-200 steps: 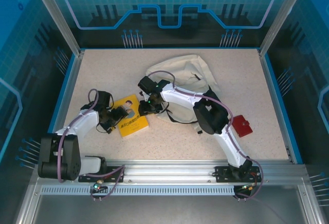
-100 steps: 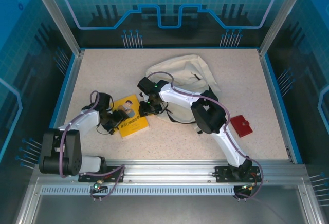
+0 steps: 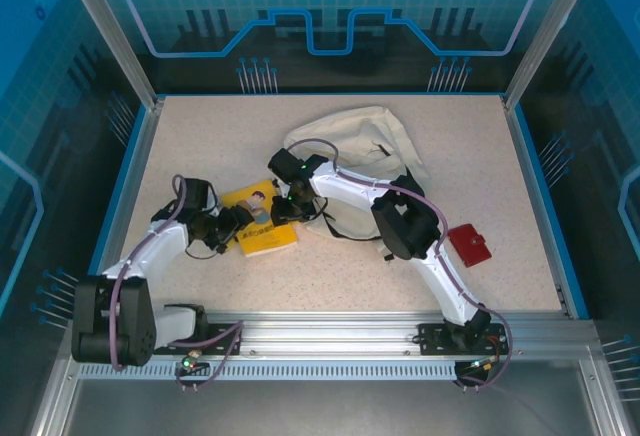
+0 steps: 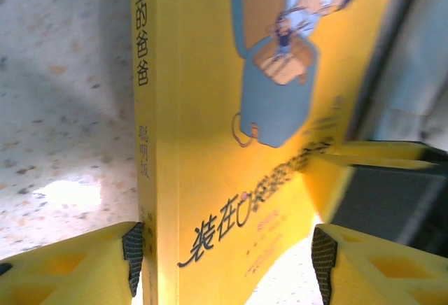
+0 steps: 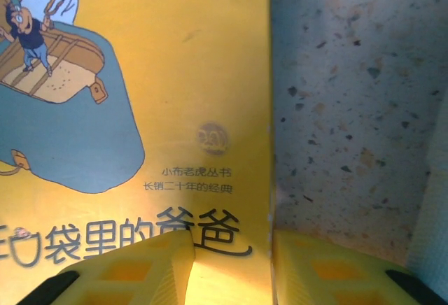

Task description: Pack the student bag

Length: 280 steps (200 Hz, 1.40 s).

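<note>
A cream-white soft fabric backpack (image 3: 355, 136) lies at the back centre of the speckled stone-look worktop (image 3: 200, 146). In front of it, to the left, a flat yellow paperback book (image 3: 268, 230) lies between the left tool (image 4: 224, 249) and the right tool (image 5: 231, 242). A small red rectangular wallet (image 3: 470, 244) lies well to the book's right.

a yellow book (image 3: 262, 228) lies on the speckled table (image 3: 200, 146), red wallet (image 3: 470, 245) well apart.
</note>
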### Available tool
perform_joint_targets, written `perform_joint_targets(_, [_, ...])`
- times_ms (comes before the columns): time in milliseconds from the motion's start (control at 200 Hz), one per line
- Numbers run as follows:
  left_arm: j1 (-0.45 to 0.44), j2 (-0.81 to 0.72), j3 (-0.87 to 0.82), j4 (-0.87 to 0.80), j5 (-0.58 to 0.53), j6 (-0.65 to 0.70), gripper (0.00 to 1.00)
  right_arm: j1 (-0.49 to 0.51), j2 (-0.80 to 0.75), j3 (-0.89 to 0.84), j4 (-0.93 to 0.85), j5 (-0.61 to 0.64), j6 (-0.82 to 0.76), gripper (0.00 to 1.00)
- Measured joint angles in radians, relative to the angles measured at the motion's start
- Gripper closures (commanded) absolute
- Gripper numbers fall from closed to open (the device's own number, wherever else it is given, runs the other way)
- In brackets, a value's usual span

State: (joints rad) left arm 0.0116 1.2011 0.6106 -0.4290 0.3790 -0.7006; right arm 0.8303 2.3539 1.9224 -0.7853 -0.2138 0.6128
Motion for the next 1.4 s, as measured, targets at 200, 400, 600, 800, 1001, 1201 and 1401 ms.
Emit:
perform_joint_targets(200, [0.006, -0.029, -0.002, 0.061, 0.027, -0.023, 0.46, -0.013, 0.000, 0.000, -0.002, -0.005, 0.007, 0.64])
perform_joint_targets(400, [0.025, 0.003, -0.047, 0.183, 0.050, -0.116, 0.51, -0.025, 0.000, 0.000, -0.011, -0.003, 0.015, 0.64])
perform_joint_targets(600, [0.027, 0.028, -0.055, 0.291, 0.097, -0.203, 0.54, -0.035, -0.005, -0.011, -0.009, -0.004, 0.021, 0.64])
perform_joint_targets(800, [0.023, 0.056, -0.080, 0.387, 0.178, -0.287, 0.59, -0.037, -0.013, -0.023, 0.003, -0.005, 0.024, 0.65])
perform_joint_targets(1001, [0.023, 0.084, -0.075, 0.373, 0.190, -0.280, 0.62, -0.039, -0.026, -0.050, 0.029, -0.005, 0.033, 0.65])
perform_joint_targets(1201, [0.023, 0.111, -0.027, 0.280, 0.186, -0.202, 0.78, -0.040, -0.039, -0.071, 0.050, -0.005, 0.034, 0.62])
perform_joint_targets(1401, [0.021, 0.109, 0.006, 0.220, 0.179, -0.146, 0.93, -0.054, -0.121, -0.160, 0.106, -0.037, 0.043, 0.47])
